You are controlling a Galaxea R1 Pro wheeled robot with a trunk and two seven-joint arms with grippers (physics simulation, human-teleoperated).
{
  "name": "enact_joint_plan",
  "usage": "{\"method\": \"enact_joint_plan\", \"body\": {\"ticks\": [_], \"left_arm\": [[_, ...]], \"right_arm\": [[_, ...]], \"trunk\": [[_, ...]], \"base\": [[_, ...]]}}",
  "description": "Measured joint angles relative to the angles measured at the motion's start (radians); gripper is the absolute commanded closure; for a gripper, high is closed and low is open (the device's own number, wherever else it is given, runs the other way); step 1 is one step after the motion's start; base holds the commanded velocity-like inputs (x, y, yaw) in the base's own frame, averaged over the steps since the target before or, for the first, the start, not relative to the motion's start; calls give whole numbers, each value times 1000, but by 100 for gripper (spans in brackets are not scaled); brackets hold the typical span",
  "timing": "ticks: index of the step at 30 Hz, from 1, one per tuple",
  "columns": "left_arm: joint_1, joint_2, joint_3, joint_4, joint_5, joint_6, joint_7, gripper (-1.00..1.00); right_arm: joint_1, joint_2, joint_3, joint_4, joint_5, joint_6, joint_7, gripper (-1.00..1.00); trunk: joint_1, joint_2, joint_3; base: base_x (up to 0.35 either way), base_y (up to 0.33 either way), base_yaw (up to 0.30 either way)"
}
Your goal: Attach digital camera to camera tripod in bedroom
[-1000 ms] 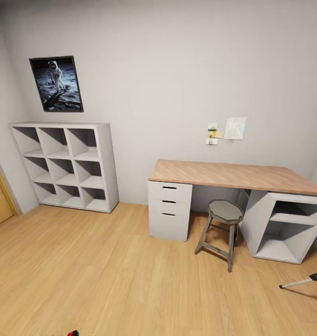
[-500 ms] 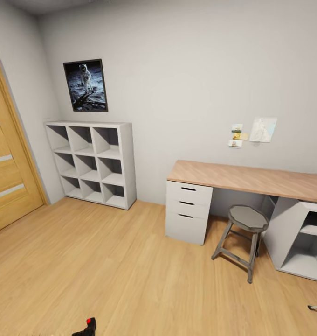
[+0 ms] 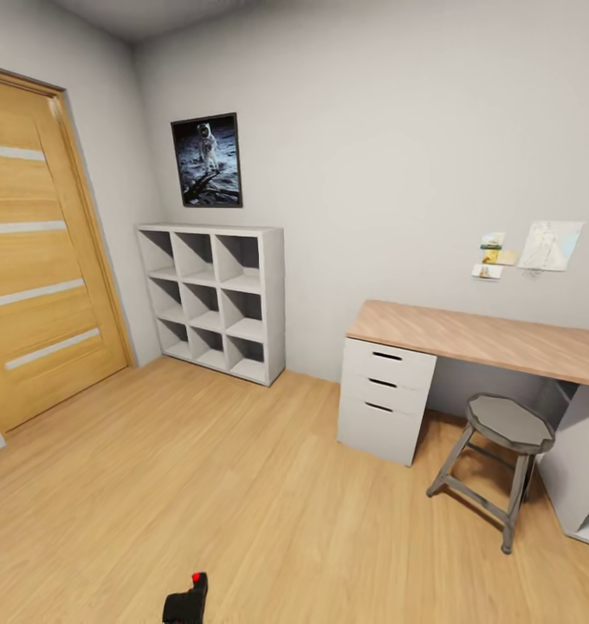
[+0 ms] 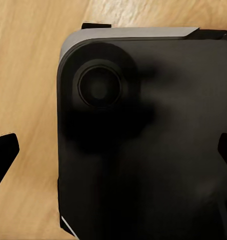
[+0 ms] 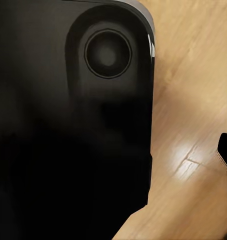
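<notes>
Wooden floor (image 3: 199, 485) covers the room, and a wooden door (image 3: 35, 251) stands at the left. A white cube shelf (image 3: 215, 299) is against the wall under an astronaut poster (image 3: 207, 160). The worktop (image 3: 485, 338) has white drawers (image 3: 383, 399) and a grey stool (image 3: 498, 455) beside it. The digital camera (image 3: 186, 600) lies on the floor, at the lower edge of the head view. Both hands are open and empty.

The door (image 3: 43, 251) occupies the left wall, the cube shelf (image 3: 215, 299) stands against the back wall beneath the poster (image 3: 208, 160), the desk (image 3: 481, 338) stands to its right, the stool (image 3: 498, 455) before the desk.
</notes>
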Motion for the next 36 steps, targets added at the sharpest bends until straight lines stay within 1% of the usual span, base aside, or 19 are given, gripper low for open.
{"method": "enact_joint_plan", "body": {"ticks": [36], "left_arm": [[0, -2, 0, 0, -1, 0, 0, -100]], "right_arm": [[0, 1, 0, 0, 0, 0, 0, -100]], "trunk": [[0, 0, 0]], "base": [[0, 0, 276]]}}
